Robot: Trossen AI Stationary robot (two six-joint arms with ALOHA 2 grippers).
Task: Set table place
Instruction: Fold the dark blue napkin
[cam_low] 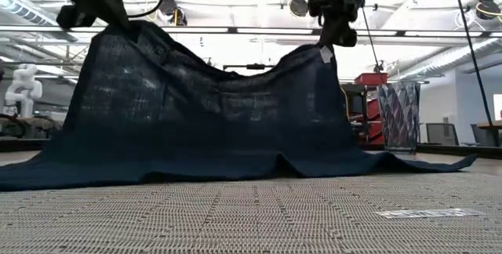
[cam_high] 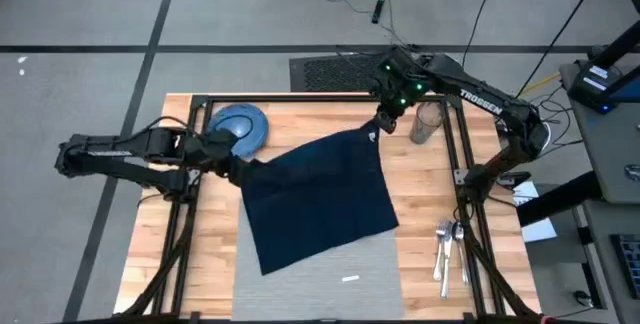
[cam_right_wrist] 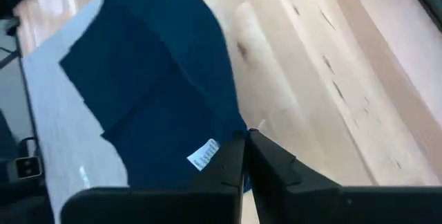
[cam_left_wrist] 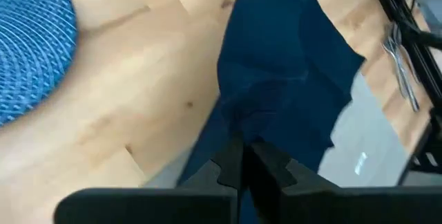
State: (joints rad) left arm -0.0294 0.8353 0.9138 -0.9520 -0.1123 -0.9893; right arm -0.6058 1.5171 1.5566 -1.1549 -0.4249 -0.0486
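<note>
Both tools, left tool (cam_high: 232,161) and right tool (cam_high: 380,124), pinch corners of the dark navy cloth napkin (cam_high: 320,196), draped over the light-grey fabric placemat (cam_high: 320,279) on the wooden worktop (cam_high: 420,189); blue dish (cam_high: 240,127), cutlery (cam_high: 447,246) and glass (cam_high: 427,121) remain unplaced.

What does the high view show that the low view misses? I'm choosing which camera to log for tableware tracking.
Only the high view shows the blue dish, the cutlery and bare table. Only the low view shows the napkin hanging as a lifted curtain with its lower edge trailing on the placemat. Both show the left gripper and right gripper each pinching a napkin corner, and the glass.
</note>
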